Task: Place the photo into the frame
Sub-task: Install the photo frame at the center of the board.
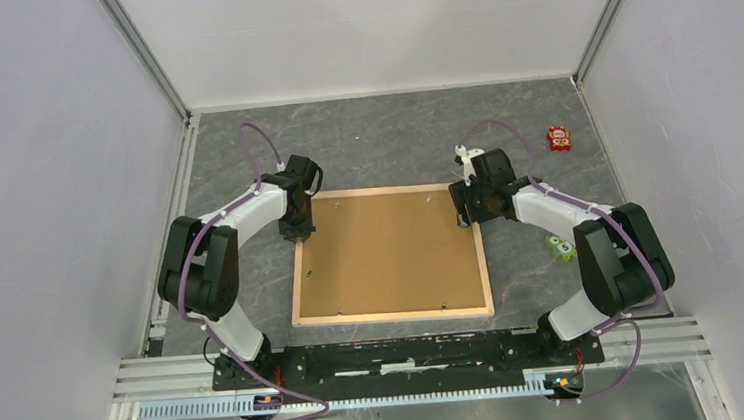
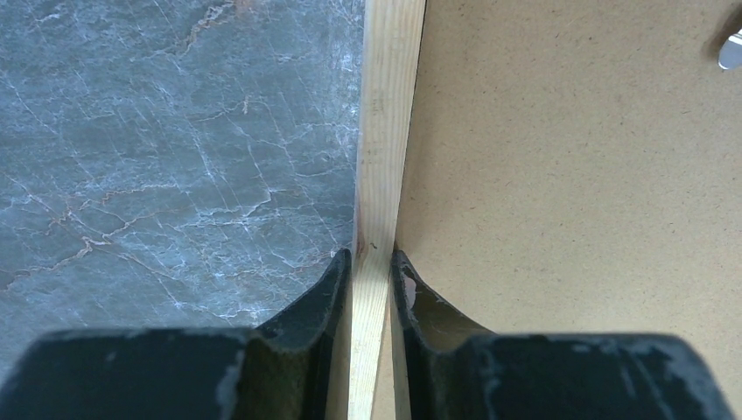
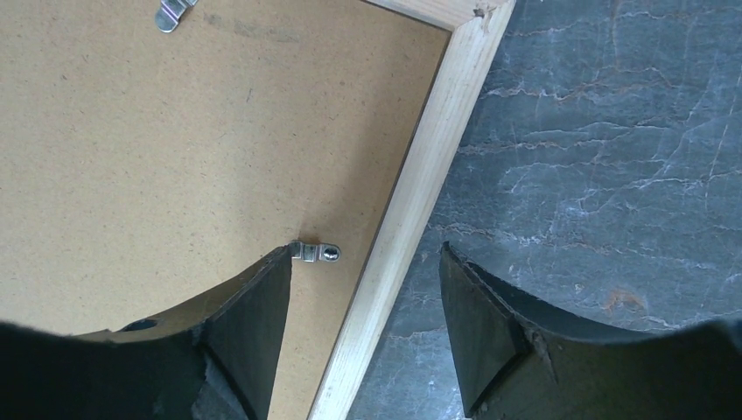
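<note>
Frame [image 1: 391,317] lies back-up on the desk [image 1: 392,138], brown backing board [image 1: 387,254] filling it, between both arms. Left claw [image 2: 372,258] is pinched tight on its left rail near the far corner; right claw [image 3: 363,254] gapes astride the right rail, holding nothing, beside a metal clip [image 3: 315,252].

Overhead view; wrist views close, seemingly downward, onto frame [image 1: 391,317]

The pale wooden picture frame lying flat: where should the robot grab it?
Grab a narrow side rail from above, one jaw inside, one outside. The pale wooden picture frame lies flat and is too wide to span; the left jaws pinch its rail just so.
</note>
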Controlling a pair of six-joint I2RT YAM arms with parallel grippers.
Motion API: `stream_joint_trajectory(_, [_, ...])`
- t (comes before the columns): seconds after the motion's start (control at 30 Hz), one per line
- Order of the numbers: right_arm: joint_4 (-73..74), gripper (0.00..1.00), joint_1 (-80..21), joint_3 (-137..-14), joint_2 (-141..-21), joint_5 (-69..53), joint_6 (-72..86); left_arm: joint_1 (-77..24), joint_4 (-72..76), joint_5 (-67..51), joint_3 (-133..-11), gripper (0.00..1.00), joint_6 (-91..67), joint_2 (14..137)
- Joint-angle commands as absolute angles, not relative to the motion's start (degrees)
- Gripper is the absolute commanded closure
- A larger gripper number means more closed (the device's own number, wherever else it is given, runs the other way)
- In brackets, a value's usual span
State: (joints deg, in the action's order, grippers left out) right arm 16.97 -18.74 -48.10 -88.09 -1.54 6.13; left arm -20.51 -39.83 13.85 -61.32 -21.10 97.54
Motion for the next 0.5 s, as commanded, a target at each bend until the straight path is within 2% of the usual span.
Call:
stream_joint_trajectory(0.0, [13.56,0.32,-19.07,-47.02,-88.79,-1.62,6.02,-20.21,-37.02,12.17,-63.11,0.98,-20.07,97.91])
stream_joint_trajectory(0.47, [11.75,0.36,-19.3,-45.7,-89.56,-0.35,6.63,-20.16,-37.06,11.9,-62.75,0.98,-20.28,97.53])
